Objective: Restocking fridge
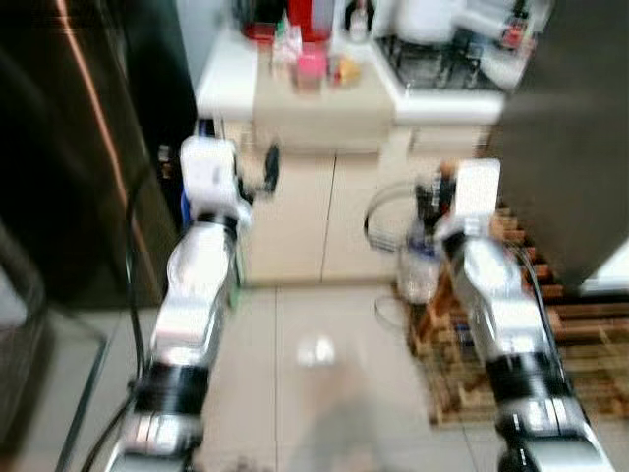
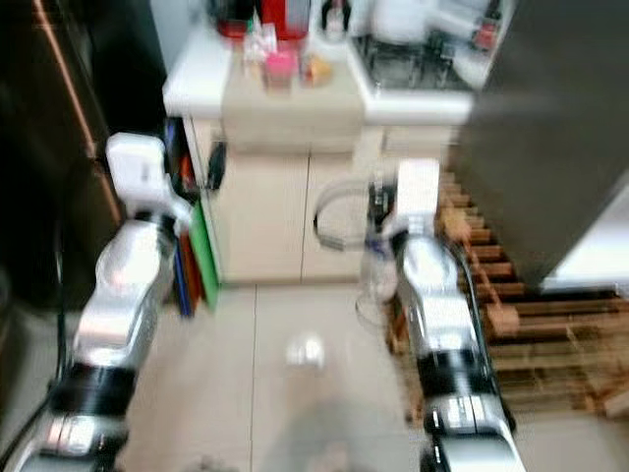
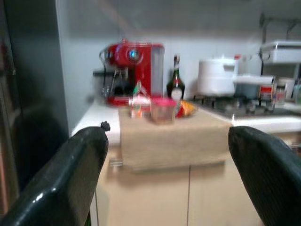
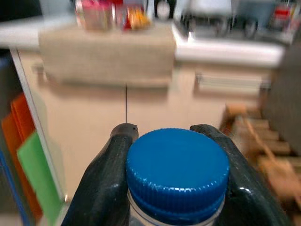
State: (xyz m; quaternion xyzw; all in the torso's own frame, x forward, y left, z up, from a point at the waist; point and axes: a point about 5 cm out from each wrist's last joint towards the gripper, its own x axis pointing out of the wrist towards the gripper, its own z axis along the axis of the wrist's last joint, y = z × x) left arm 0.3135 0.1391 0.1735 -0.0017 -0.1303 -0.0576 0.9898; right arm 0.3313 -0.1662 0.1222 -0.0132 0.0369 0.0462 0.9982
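Observation:
My right gripper (image 4: 176, 179) is shut on a clear plastic bottle (image 1: 421, 264) with a blue cap (image 4: 177, 169); the bottle hangs below the gripper in front of the beige cabinet. Its two black fingers (image 4: 106, 183) press the sides of the cap. My left gripper (image 3: 169, 179) is open, its fingers (image 3: 66, 183) wide apart with nothing between them, held up toward the counter (image 1: 324, 98). A dark fridge door (image 1: 69, 147) stands at the left and a grey one (image 1: 570, 138) at the right.
On the counter are a red coffee machine (image 3: 134, 66), a pink cup (image 3: 162, 109), a dark bottle (image 3: 176, 84), a white pot (image 3: 216, 76) and a hob. A wooden pallet (image 1: 550, 334) lies on the floor at the right. Pale tiles (image 1: 314, 393) stretch ahead.

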